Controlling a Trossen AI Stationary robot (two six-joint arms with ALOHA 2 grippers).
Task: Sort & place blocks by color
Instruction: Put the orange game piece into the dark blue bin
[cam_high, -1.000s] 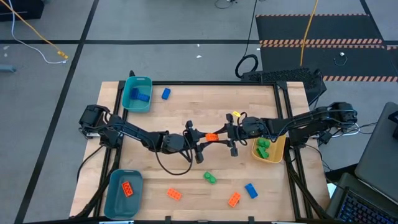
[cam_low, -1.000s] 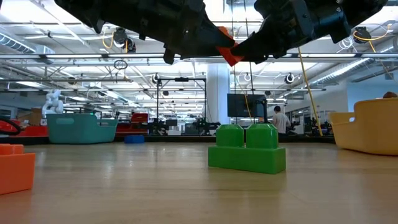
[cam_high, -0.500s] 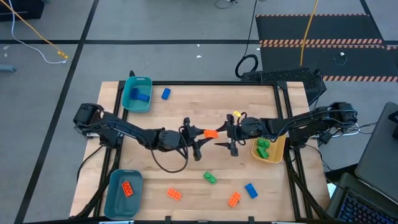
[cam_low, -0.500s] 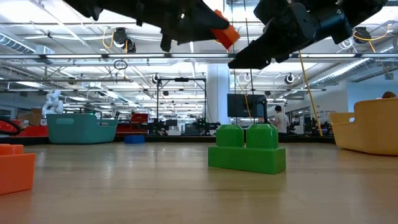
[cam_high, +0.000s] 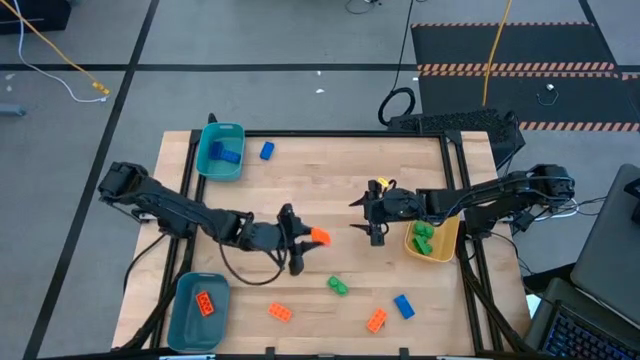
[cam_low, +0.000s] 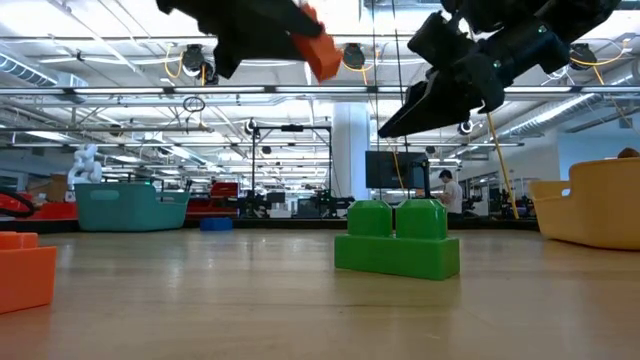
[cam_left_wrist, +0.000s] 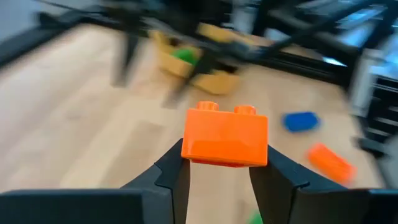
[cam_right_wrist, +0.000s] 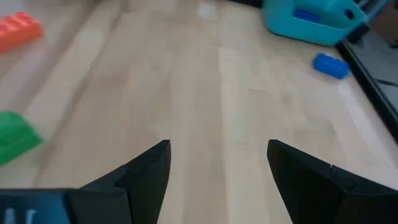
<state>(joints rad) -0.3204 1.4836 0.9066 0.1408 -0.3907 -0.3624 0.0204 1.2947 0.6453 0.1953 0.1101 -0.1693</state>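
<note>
My left gripper (cam_high: 312, 238) is over the middle of the table, shut on an orange block (cam_high: 319, 237), which also shows in the low view (cam_low: 318, 50) and the left wrist view (cam_left_wrist: 225, 135). My right gripper (cam_high: 354, 216) hangs open to its right, beside the yellow bin (cam_high: 446, 240), and touches nothing (cam_right_wrist: 217, 163). A green block (cam_high: 337, 286) lies flat on the table near the near edge, large in the low view (cam_low: 397, 240). Two orange blocks (cam_high: 280, 312) (cam_high: 377, 320) and a blue one (cam_high: 403, 306) lie near it. Another blue block (cam_high: 266, 151) lies by the far teal bin. My left gripper pinches the orange block by its two opposite side faces (cam_left_wrist: 186, 149), one finger (cam_left_wrist: 176, 171) on each side, studs facing up. The fingers come level from the table's left. The block is lifted clear of the table and sits upright between the fingertips.
A teal bin (cam_high: 207, 160) at the far left corner holds a blue block. A second teal bin (cam_high: 184, 318) at the near left corner holds an orange block (cam_high: 205, 303). The yellow bin at the right edge holds green blocks (cam_high: 424, 236). Bare wood lies between the arms and the far edge.
Both grippers were on the orange block in mid-air. My right gripper let go of it and stayed near the yellow bin. My left gripper kept the block and carried it toward the table's left and near edge, still lifted clear.
</note>
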